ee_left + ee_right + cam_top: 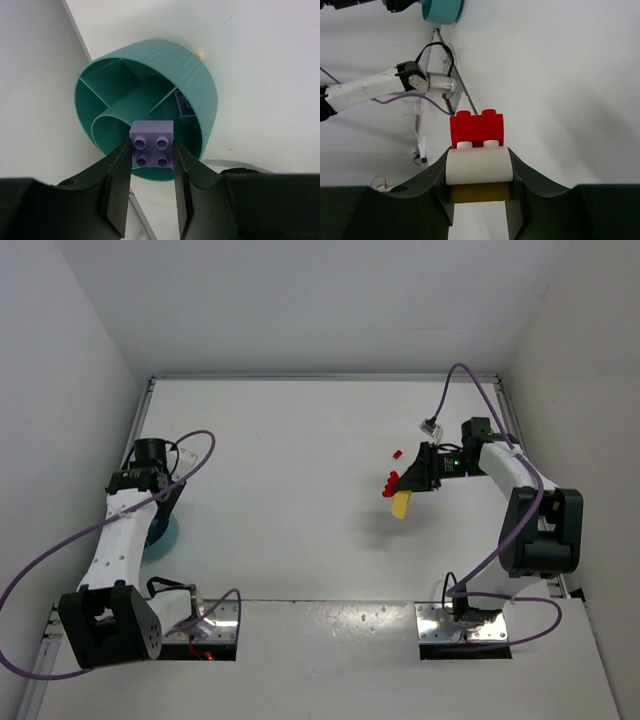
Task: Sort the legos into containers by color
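The left gripper (151,152) is closed on a purple brick (152,136), one finger on each side face and the studs toward the wrist camera. It hangs over the near rim of the teal bowl (200,90), which in the top view sits at about 9 o'clock on the table (300,430), half hidden under the left arm (120,530). The bowl has inner walls that split it into compartments. A second purple brick (185,104) lies in the compartment at 3 o'clock, so the held one is probably meant for that pocket and is being kept above the rim to drop there. At about 3 o'clock on the table, the right gripper (479,160) is clamped on a white rounded brick (479,167). This is the middle piece of a small stack, with a red brick (476,129) plugged on beyond the fingertips and a yellow brick (480,192) tucked behind, deeper in the jaws. The stack looks to be off the table. Because it mixes colours, it probably has to be pulled apart before any piece can go in a container. A loose red brick (397,453) lies on the table just beyond the stack, at 12 o'clock from it.
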You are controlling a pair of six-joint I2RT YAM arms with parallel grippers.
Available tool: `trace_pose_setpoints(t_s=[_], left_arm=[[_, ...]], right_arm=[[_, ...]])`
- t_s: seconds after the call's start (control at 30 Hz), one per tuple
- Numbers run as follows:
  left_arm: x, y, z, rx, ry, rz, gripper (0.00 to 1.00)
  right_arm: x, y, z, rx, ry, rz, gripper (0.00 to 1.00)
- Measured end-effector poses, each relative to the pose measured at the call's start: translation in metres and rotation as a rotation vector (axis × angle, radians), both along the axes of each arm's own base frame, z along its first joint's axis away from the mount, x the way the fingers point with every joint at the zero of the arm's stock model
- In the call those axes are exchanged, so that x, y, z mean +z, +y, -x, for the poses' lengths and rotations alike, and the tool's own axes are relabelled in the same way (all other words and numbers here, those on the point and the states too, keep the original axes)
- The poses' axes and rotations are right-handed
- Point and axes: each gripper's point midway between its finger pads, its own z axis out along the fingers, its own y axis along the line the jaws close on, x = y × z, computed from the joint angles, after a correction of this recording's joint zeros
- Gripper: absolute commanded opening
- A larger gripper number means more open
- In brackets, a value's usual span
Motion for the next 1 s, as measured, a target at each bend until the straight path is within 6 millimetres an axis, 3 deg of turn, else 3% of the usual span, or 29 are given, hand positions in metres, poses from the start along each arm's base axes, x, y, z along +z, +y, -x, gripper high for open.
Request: trace_pose_setpoints(t_s=[0.07,0.17,0.57,0.67,0.8,1.0], left_arm=[[0.0,-0.001,0.001,-0.004,0.0,0.002,0.25],[0.0,-0.002,0.002,-0.006,0.0,0.004,0.33],[-0.001,-0.003,0.003,-0.017,-0.003,0.007,0.44],[-0.008,-0.009,0.009,-0.029,0.024,0.04,0.58],[-0.016,-0.015,0.019,-0.031,0.071,0.071,0.59],[-0.017,-0.021,0.02,-0.041,0.074,0.107,0.58]], right_arm=[[0.0,0.0,0.0,0.0,0.0,0.0,0.0],[0.0,0.0,0.0,0.002,-0.005,0.001,0.0],[0.0,0.0,0.0,0.006,-0.018,0.002,0.0],[0.0,0.0,0.0,0.006,-0.017,0.002,0.0],[-0.001,0.0,0.0,0.006,-0.014,0.002,0.0],[-0.002,0.0,0.001,0.011,-0.016,0.003,0.0]])
